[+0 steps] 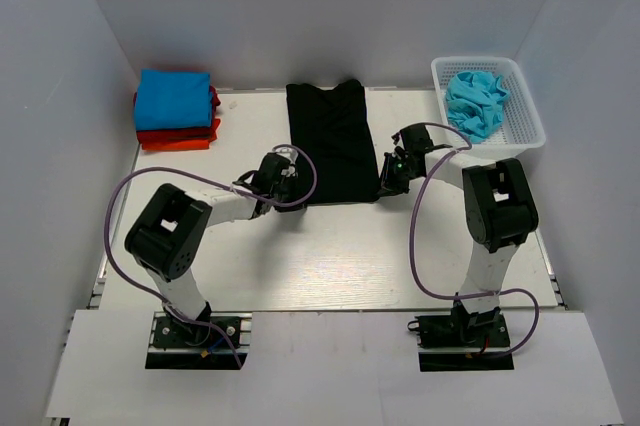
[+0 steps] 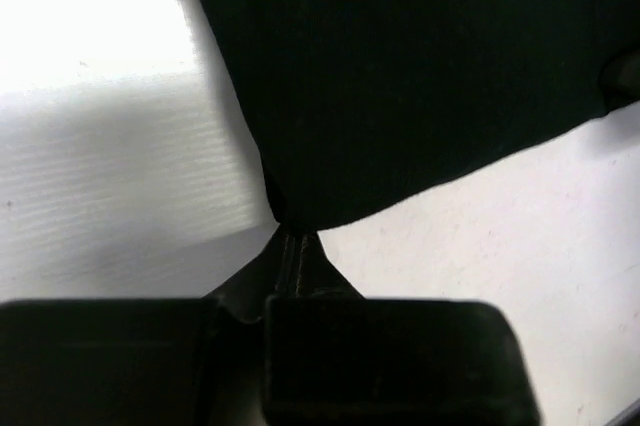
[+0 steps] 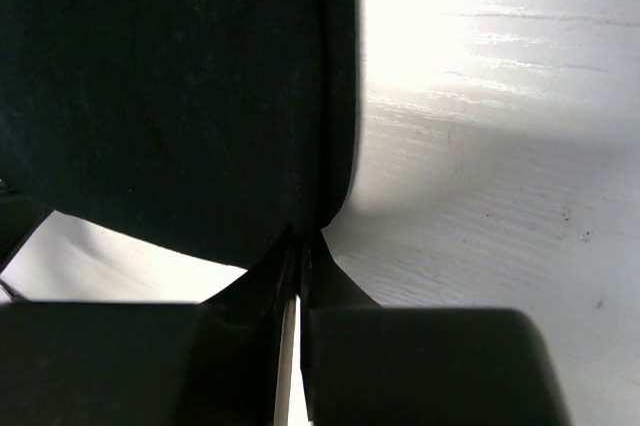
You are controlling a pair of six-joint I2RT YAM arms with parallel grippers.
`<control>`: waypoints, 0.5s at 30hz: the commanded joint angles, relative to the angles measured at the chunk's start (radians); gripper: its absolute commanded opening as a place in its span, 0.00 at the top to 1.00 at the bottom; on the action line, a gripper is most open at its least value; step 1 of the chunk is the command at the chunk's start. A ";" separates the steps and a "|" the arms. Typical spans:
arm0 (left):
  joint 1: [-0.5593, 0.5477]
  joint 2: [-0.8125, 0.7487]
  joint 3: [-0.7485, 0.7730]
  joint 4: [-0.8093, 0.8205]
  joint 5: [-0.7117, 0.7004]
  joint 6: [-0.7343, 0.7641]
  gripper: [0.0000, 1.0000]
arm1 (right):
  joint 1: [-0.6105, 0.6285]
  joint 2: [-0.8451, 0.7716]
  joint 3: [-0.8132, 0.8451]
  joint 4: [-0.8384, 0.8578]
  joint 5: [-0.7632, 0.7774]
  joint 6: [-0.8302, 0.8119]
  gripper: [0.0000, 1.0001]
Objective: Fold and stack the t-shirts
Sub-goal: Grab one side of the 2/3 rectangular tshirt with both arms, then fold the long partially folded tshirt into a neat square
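Note:
The black t-shirt (image 1: 330, 136) lies folded into a long strip at the table's middle back. My left gripper (image 1: 285, 193) is shut on its near left corner; the left wrist view shows the black cloth (image 2: 420, 76) pinched at the fingertips (image 2: 293, 236). My right gripper (image 1: 388, 186) is shut on its near right corner; the right wrist view shows the cloth (image 3: 170, 86) running into the closed tips (image 3: 303, 238). A folded bright blue t-shirt (image 1: 173, 98) tops a stack on red t-shirts (image 1: 178, 136) at the back left. A crumpled turquoise t-shirt (image 1: 477, 101) lies in the basket.
The white lattice basket (image 1: 530, 121) stands at the back right against the wall. White walls close in the table on the left, back and right. Purple cables loop from both arms over the table's near half.

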State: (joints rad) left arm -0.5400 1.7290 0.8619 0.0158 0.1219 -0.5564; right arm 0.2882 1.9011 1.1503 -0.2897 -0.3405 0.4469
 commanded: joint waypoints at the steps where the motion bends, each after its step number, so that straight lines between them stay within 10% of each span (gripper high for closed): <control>1: -0.012 -0.034 -0.020 0.058 -0.042 0.001 1.00 | 0.003 -0.046 -0.003 -0.037 -0.009 -0.007 0.98; 15: -0.110 -0.526 -0.262 -0.088 0.063 -0.100 1.00 | 0.017 -0.384 -0.213 -0.193 -0.063 -0.088 1.00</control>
State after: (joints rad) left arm -0.6258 1.3041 0.6186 0.0341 0.1169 -0.6006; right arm 0.3016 1.6024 0.9714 -0.3901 -0.3698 0.4011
